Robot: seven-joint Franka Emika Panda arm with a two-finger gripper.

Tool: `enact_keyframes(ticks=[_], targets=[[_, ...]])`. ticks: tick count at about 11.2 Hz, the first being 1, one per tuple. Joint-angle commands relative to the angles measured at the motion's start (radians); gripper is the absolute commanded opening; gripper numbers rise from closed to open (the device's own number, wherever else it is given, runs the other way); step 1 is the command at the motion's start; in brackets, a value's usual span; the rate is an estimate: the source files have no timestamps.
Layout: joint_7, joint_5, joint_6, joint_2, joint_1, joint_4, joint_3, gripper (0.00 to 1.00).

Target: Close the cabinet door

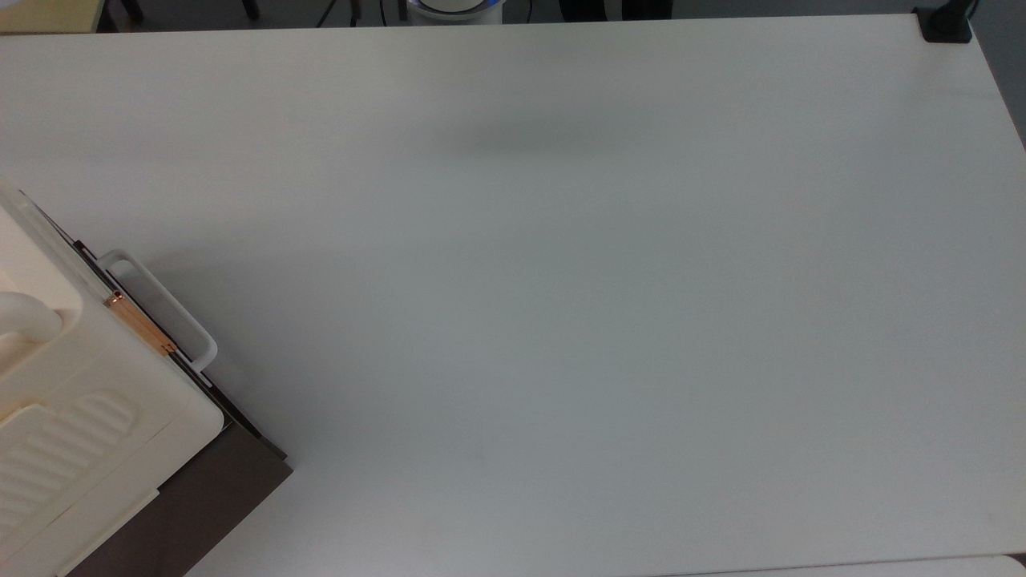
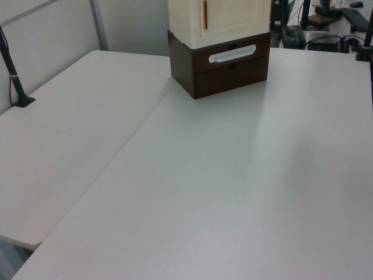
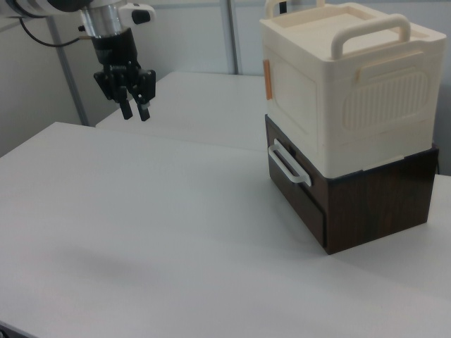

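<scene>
Hangs high above the table [image 3: 141,232], well apart from the cabinet [image 3: 352,120]: gripper [image 3: 134,110], fingers narrow, holding nothing, probably clear because no push is left. Sits flush in the cabinet's front: cabinet door [image 3: 290,95], cream, recessed, copper latch strip [image 3: 268,79] on its edge.

The top view's left and bottom edges cut off the cabinet [image 1: 88,417]; the left view's top edge crops its cream upper part.
</scene>
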Motion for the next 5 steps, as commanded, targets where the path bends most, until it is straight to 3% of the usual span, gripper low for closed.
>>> enact_keyframes(ticks=[1,5], targets=[[0.002,-0.017,0.000,-0.025,-0.001,-0.039,-0.001,1.00],[0.009,-0.016,0.000,-0.024,0.000,-0.038,-0.001,1.00]])
